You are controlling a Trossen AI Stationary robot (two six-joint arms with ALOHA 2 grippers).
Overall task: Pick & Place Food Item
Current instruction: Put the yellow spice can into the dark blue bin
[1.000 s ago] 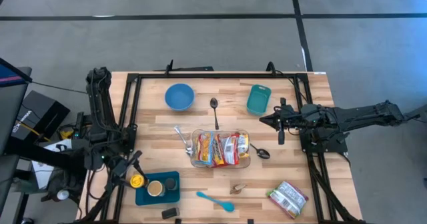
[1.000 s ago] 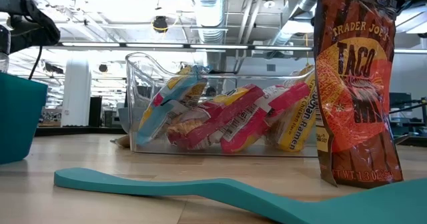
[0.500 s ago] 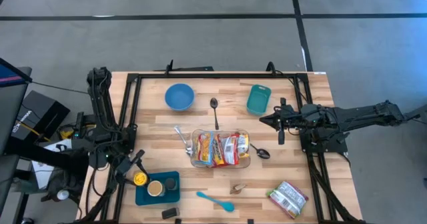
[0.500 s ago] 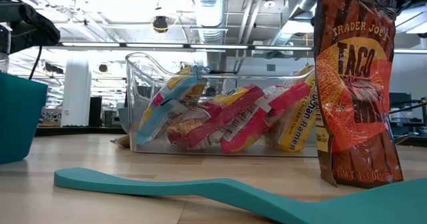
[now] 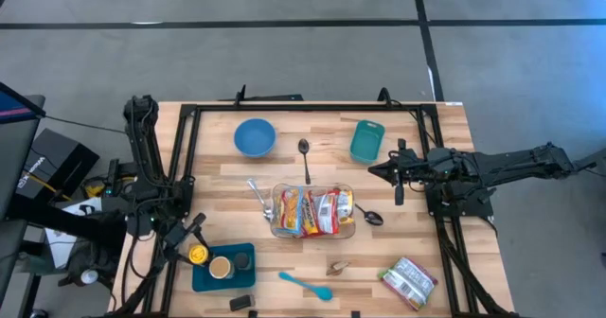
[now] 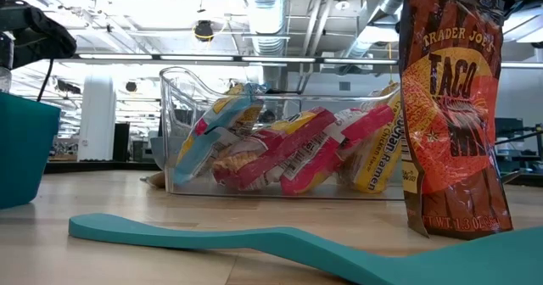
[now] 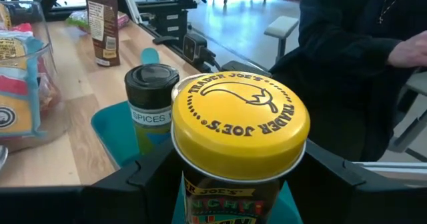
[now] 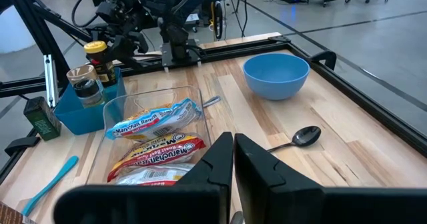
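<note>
Wooden planks form the table (image 5: 218, 181), which is framed by a black rail and set on a grey floor. At the table's middle a clear plastic container (image 5: 313, 211) is filled with ramen packets (image 5: 322, 210); in the low view the same packets are seen pressed against its transparent wall. 1 blue bowl (image 5: 254, 136) and 1 teal tub (image 5: 366, 140) are placed toward the far edge, with a metal spoon (image 5: 304, 157) between them. A second spoon (image 5: 369, 216) is laid just beside the container on the right arm's side. Near the front edge a teal spatula (image 5: 306, 285) is laid flat, and a taco seasoning pouch (image 5: 409, 281) is seen just beside it.

At the front corner on the left arm's side a blue tray (image 5: 244, 278) is set, with a glass jar (image 5: 220, 267) standing in it. The left gripper (image 5: 192, 252) is held at the tray's outer edge, closed around a yellow-lidded jar (image 7: 240, 127). In the left wrist view the 2 dark fingers (image 7: 157, 167) are seen pressed against the jar's sides just under the lid, and a black-capped spice bottle (image 7: 151, 107) is seen standing just beyond it. A person in dark clothing (image 7: 347, 57) is seen past the table's edge.

The right gripper (image 5: 386, 172) is held above the table beside the teal tub, well apart from the container, with its jaws fully closed and nothing between them.
</note>
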